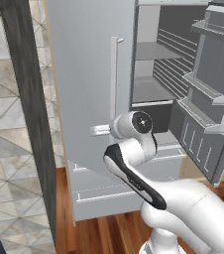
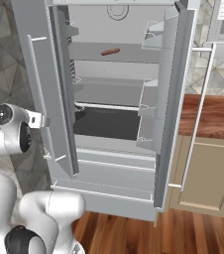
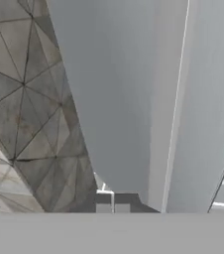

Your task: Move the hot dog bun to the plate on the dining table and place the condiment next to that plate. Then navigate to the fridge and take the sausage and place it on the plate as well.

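The fridge (image 2: 116,163) stands in front of me with both doors swung open. A brown sausage (image 2: 110,51) lies on an upper shelf inside, towards the back. My gripper (image 1: 100,130) is shut with nothing in it, low down against the outer face of the left door (image 1: 84,84), at the lower part of its vertical handle (image 1: 114,74). From the right base view the gripper (image 2: 36,119) sits just left of that door's edge, well below and left of the sausage. The hand view looks along the grey door panel (image 3: 134,99), with both fingertips (image 3: 103,204) close together.
The right fridge door (image 2: 169,99) carries shelf bins and stands open beside a wooden cabinet (image 2: 208,173) and counter. A dark post (image 1: 27,114) and tiled wall (image 1: 0,149) lie left of the fridge. Lower drawers (image 2: 104,178) sit above the wood floor.
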